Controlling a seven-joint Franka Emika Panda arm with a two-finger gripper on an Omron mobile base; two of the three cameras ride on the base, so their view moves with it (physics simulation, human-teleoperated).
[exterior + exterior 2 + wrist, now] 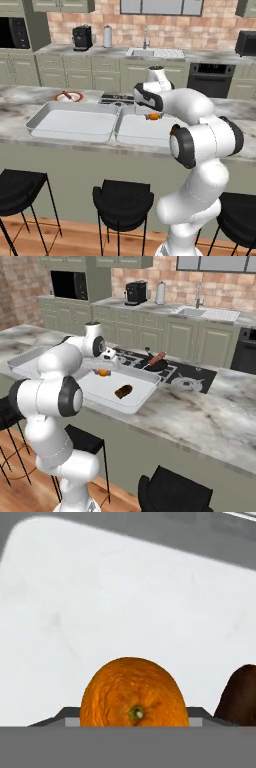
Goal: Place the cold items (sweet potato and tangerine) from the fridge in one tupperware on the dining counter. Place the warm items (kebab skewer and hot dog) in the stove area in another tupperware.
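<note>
We see the gripper (104,370) hanging over the right-hand one of two tupperwares (137,131) on the dining counter (200,416), with the tangerine (134,693) right at its tip. In the hand view the orange fruit sits low and close to the camera, stem dimple toward us, flanked on either side by what look like the dark fingertips (only slivers of them show), so we read the pincer as pinching the tangerine. From the left base view the tangerine (154,116) appears as a small orange spot just under the arm's wrist, above the tray floor; whether it touches the floor we cannot tell. The sweet potato (123,391) lies on the floor of that same tray, near the tangerine (103,372) but apart from it, and its dark brown edge (241,696) shows at the right of the hand view. The other tupperware (70,122) lies just beside, to the left. Behind the trays we see the black stove (175,373), with a reddish kebab skewer (156,359) resting in a dark pan (150,364) on it. A round orange-rimmed plate (68,96) sits behind the left tray.
</note>
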